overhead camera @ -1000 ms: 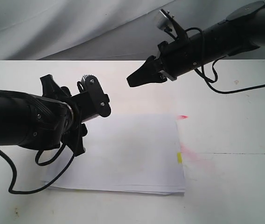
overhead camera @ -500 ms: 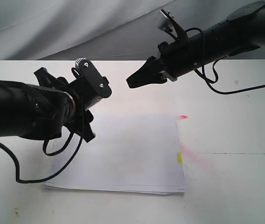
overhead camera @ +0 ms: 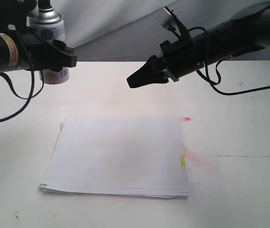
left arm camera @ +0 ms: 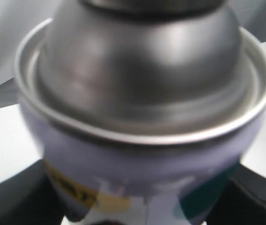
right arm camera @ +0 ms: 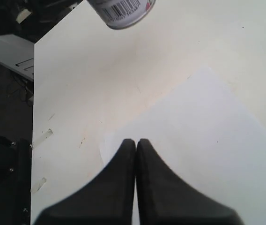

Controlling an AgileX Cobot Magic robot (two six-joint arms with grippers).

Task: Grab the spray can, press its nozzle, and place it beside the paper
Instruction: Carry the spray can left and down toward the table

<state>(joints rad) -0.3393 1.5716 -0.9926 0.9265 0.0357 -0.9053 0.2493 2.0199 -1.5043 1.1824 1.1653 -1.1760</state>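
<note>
The spray can (overhead camera: 50, 23), silver with a white dotted label, is upright at the table's back left corner. My left gripper (overhead camera: 59, 56) is shut on the can's body, and its dark fingers (left arm camera: 11, 201) flank the can (left arm camera: 142, 93), which fills the left wrist view. The top frame edge cuts off the nozzle. The can's base is clear of the table. The paper (overhead camera: 120, 152) lies flat mid-table with a yellow tab (overhead camera: 182, 160) on its right edge. My right gripper (overhead camera: 130, 81) hangs shut and empty beyond the paper's far edge, its tips (right arm camera: 136, 141) over the paper (right arm camera: 208, 140), the can (right arm camera: 123, 9) ahead.
Red and pink stains (overhead camera: 192, 156) mark the white table (overhead camera: 239, 190) right of the paper, with a small red spot (overhead camera: 186, 118) at its far right corner. A black cable (overhead camera: 249, 88) trails from the right arm. A grey cloth backdrop (overhead camera: 116, 28) hangs behind the table.
My left arm has swung from above the paper's left side to the back left corner, where the can now shows in its fingers. The right arm has barely moved.
</note>
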